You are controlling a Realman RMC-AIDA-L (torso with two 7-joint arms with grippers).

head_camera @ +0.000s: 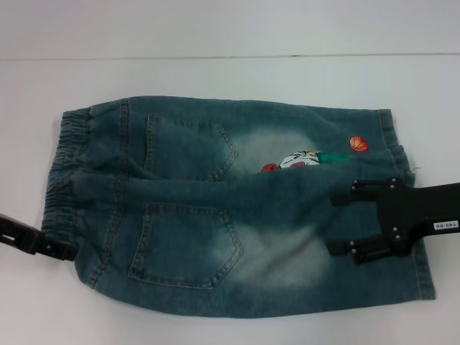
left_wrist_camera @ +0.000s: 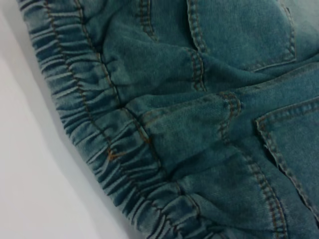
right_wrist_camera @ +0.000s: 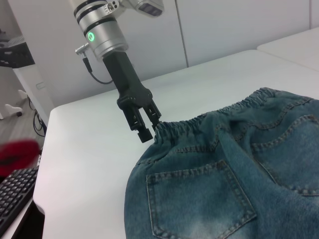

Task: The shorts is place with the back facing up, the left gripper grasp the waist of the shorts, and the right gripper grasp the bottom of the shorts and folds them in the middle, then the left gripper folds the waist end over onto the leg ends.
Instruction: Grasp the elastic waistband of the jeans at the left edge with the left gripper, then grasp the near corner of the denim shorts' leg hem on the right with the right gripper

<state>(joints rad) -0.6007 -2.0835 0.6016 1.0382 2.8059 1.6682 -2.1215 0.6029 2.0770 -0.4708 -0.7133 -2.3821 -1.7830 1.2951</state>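
Blue denim shorts (head_camera: 237,208) lie flat on the white table (head_camera: 230,79), back pockets up. The elastic waist (head_camera: 61,154) is at the left and the leg ends (head_camera: 413,215) at the right. My left gripper (head_camera: 61,250) is at the near corner of the waist, its tip against the waistband (right_wrist_camera: 199,122). The right wrist view shows this left gripper (right_wrist_camera: 151,129) right at the gathered edge. My right gripper (head_camera: 343,221) hovers open over the near leg, just in from the hem. The left wrist view is filled by the waistband (left_wrist_camera: 99,144) and seams.
Cartoon embroidery (head_camera: 298,159) and a small orange basketball patch (head_camera: 358,144) show on the far leg. White table surrounds the shorts. A black keyboard (right_wrist_camera: 15,191) sits beyond the table edge on the near side.
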